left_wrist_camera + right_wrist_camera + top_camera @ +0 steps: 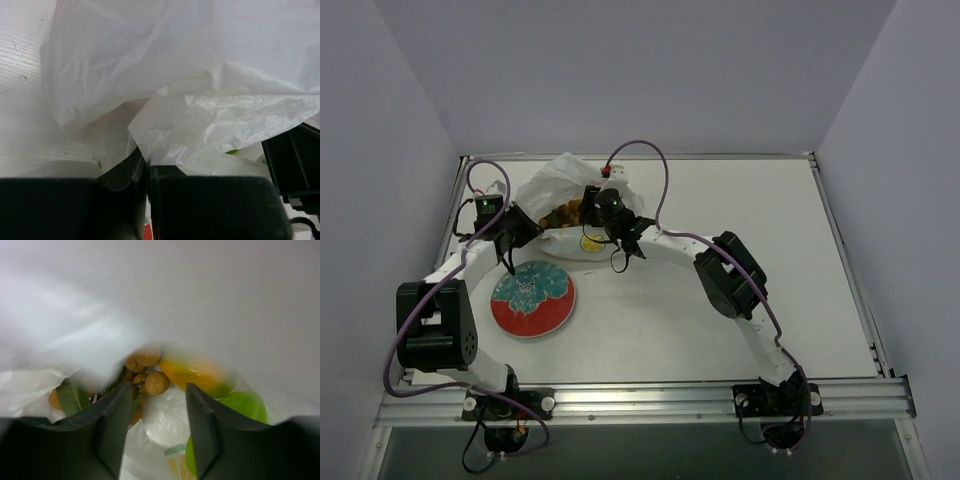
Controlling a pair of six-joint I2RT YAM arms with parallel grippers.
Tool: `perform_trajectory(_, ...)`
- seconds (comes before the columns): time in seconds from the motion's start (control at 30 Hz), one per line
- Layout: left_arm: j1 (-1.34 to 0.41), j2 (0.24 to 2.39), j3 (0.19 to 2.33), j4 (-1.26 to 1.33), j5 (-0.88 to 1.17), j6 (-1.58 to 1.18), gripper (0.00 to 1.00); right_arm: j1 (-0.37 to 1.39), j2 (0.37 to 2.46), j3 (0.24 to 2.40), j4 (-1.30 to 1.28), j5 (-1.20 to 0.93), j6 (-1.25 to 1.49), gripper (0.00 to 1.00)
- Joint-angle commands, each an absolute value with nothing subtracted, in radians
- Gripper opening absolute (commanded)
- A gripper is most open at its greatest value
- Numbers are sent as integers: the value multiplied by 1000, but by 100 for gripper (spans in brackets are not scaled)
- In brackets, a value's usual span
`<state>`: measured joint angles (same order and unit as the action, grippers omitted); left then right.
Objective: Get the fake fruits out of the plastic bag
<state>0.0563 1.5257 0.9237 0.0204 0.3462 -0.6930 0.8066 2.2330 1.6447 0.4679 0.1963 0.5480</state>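
The crinkled white plastic bag lies at the back of the table with its mouth facing the arms. My left gripper is shut on a fold of the bag's edge and holds it up. My right gripper reaches into the bag's mouth, its jaws open with only white plastic between them. Just beyond its fingertips sit the fake fruits: a bunch of tan-brown balls with a green leaf, a yellow-orange fruit and a green fruit. The top view shows the tan bunch just left of my right gripper.
A red-rimmed teal patterned plate lies on the white table in front of the bag, near my left arm. Part of the right gripper's black body shows at the right of the left wrist view. Grey walls enclose the table.
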Motion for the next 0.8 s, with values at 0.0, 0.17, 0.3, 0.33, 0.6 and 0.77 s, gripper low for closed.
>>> perform_trajectory(0.0, 60, 1485, 969, 18, 318, -712, 2, 815, 2301, 1728, 546, 273, 609, 48)
perform_trajectory(0.17, 60, 1476, 973, 11, 307, -710, 2, 821, 2411, 1853, 558, 152, 496, 67)
perform_trajectory(0.3, 58, 1474, 976, 8, 310, -706, 2, 819, 2494, 1954, 497, 161, 443, 81)
perform_trajectory(0.33, 58, 1473, 977, 3, 302, -703, 2, 818, 2506, 1983, 486, 176, 440, 81)
perform_trajectory(0.6, 55, 1476, 988, -31, 285, -686, 2, 816, 2611, 2098, 388, 233, 474, 92)
perform_trajectory(0.77, 57, 1480, 992, -34, 285, -681, 2, 808, 2567, 2082, 419, 242, 482, 30)
